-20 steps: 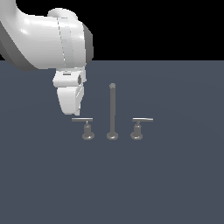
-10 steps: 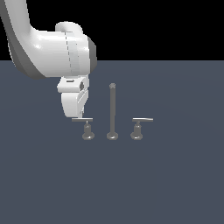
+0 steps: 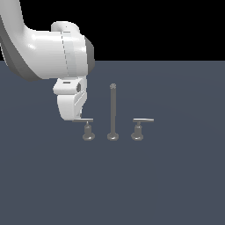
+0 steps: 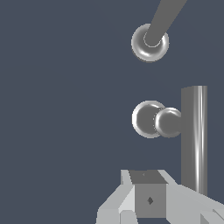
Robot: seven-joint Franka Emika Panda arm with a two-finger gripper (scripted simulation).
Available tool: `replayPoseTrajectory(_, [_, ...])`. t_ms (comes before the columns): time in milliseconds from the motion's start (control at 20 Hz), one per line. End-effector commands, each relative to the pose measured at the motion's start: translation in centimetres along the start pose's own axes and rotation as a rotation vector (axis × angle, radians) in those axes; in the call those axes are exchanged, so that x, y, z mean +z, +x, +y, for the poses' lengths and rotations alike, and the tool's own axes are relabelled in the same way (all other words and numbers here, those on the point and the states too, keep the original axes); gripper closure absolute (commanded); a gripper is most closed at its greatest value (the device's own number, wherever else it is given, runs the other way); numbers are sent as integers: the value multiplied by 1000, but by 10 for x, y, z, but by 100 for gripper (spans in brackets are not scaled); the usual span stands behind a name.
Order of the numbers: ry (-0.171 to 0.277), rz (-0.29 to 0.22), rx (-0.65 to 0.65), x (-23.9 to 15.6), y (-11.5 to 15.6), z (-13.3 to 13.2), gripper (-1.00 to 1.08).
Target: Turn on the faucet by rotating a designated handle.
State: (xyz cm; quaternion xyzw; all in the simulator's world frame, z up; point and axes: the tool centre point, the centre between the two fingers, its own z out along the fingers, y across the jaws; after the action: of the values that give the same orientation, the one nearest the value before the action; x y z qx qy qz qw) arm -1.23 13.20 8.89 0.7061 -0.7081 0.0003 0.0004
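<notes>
The faucet is a small grey metal set: a tall rod spout [image 3: 113, 110] between two short lever handles. The handle [image 3: 88, 130] on the exterior view's left has a thin bar [image 3: 84, 119] overhanging leftward. My gripper [image 3: 78, 117] hangs at the outer end of that bar, touching or nearly touching it. In the wrist view the handle's post [image 4: 151, 119] and bar [image 4: 194, 135] lie just beyond my gripper [image 4: 150, 194], whose fingers look shut with nothing held. The spout's foot [image 4: 150, 42] is farther off.
The mirror-twin handle [image 3: 138, 130], its bar pointing rightward, stands on the far side of the spout. Everything sits on a flat dark blue-grey surface [image 3: 132, 184]. My bulky white arm [image 3: 52, 57] fills the exterior view's upper left.
My arm has moved leftward and slightly down, bringing the gripper closer to the end of the left handle's bar. The bar itself has not visibly turned.
</notes>
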Motion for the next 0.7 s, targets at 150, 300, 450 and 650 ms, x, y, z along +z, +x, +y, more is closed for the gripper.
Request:
replayPoseTrajectory(150, [0, -1, 0, 0, -12, 20, 108])
replayPoseTrajectory(300, [7, -2, 8, 0, -6, 15, 108])
replayPoseTrajectory(450, [6, -2, 6, 0, -5, 25, 108])
replayPoseTrajectory(650, [3, -1, 4, 0, -4, 40, 108])
